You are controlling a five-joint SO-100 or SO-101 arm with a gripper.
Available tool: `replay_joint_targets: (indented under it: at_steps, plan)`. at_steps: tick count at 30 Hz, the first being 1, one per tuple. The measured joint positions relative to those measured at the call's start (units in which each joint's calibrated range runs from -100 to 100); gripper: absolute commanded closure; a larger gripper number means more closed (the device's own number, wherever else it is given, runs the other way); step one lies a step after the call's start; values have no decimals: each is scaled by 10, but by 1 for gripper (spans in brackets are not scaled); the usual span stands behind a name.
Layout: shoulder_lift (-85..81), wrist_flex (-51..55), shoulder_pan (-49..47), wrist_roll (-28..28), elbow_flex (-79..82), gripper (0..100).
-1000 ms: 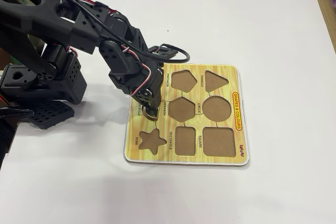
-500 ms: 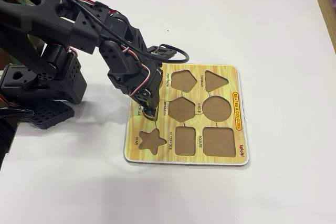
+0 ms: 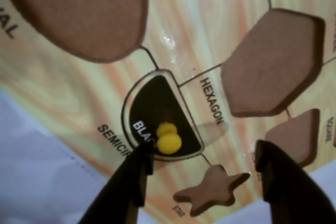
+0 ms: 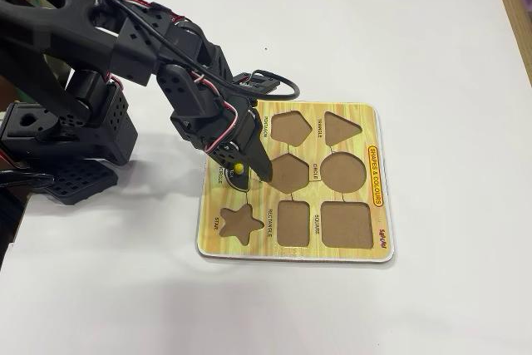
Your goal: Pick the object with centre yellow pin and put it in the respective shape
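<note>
The semicircle piece (image 3: 156, 104), dark-faced with a round yellow knob (image 3: 169, 139), lies flat inside the semicircle recess (image 3: 126, 109) of the yellow wood-grain puzzle board (image 3: 210, 35), beside the SEMICIRCLE label. My gripper (image 3: 203, 153) hovers just above it, open. Its left finger (image 3: 137, 174) is next to the knob and its right finger (image 3: 281, 177) stands far off to the right, with nothing held between them. In the fixed view the gripper (image 4: 243, 170) hangs over the board's (image 4: 366, 135) left side, and the knob (image 4: 238, 169) shows between the fingers.
Empty brown recesses surround the piece: oval (image 3: 79, 9), hexagon (image 3: 273, 61), star (image 3: 212, 190), pentagon (image 3: 296, 135). The fixed view also shows the circle (image 4: 343, 172) and square (image 4: 347, 224) recesses. The arm's black base (image 4: 66, 122) fills the left on a white table (image 4: 416, 31).
The gripper was shut round the knob over the semicircle recess; now its fingers have spread apart and the yellow knob shows free between them. The arm has barely moved.
</note>
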Motion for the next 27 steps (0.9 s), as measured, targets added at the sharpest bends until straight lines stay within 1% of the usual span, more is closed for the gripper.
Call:
replay_joint_targets:
  at_steps: [7, 9, 13, 16, 20, 27]
  plan:
    - [0, 0, 0, -1, 0, 77]
    - [0, 0, 0, -11, 0, 77]
    - [-35, 0, 0, -75, 12, 77]
    - [-81, 0, 0, -118, 54, 77]
    - [-127, 0, 0, -163, 94, 77]
    - [-204, 1, -1, -217, 119, 77]
